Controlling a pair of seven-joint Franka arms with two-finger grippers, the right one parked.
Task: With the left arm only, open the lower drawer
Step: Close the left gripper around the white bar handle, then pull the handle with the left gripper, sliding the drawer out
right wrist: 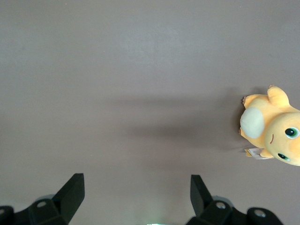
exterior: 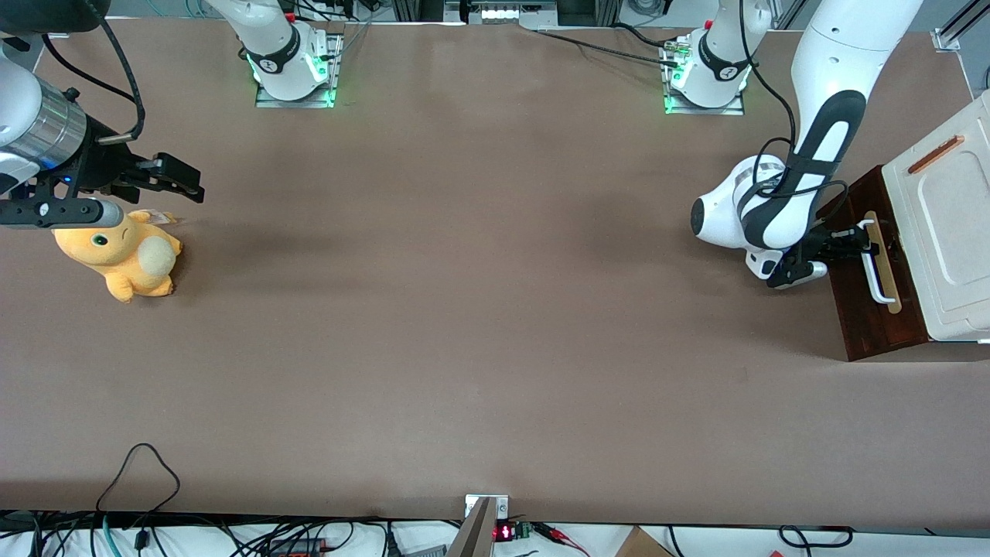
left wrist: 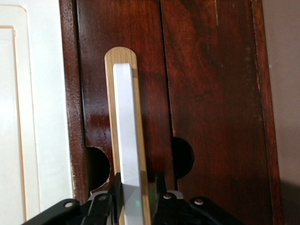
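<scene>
The lower drawer [exterior: 862,325] shows its dark brown front [left wrist: 93,93] under the cream-white cabinet top [exterior: 943,224], at the working arm's end of the table. Its white bar handle [exterior: 878,275] [left wrist: 126,131] runs along a pale wood strip. My left arm [exterior: 773,216] reaches down in front of the drawer. Its gripper [exterior: 857,240] [left wrist: 138,185] is open, with the fingers straddling one end of the handle. One finger [left wrist: 116,190] lies against the bar and the other [left wrist: 160,185] stands a little off it. None of the drawer's inside shows.
A second dark brown front [left wrist: 211,93] lies beside the handled one. An orange-brown strip [exterior: 936,153] sits on the cabinet top. A yellow plush toy [exterior: 124,255] [right wrist: 272,126] lies toward the parked arm's end. Arm bases [exterior: 708,77] stand farthest from the camera.
</scene>
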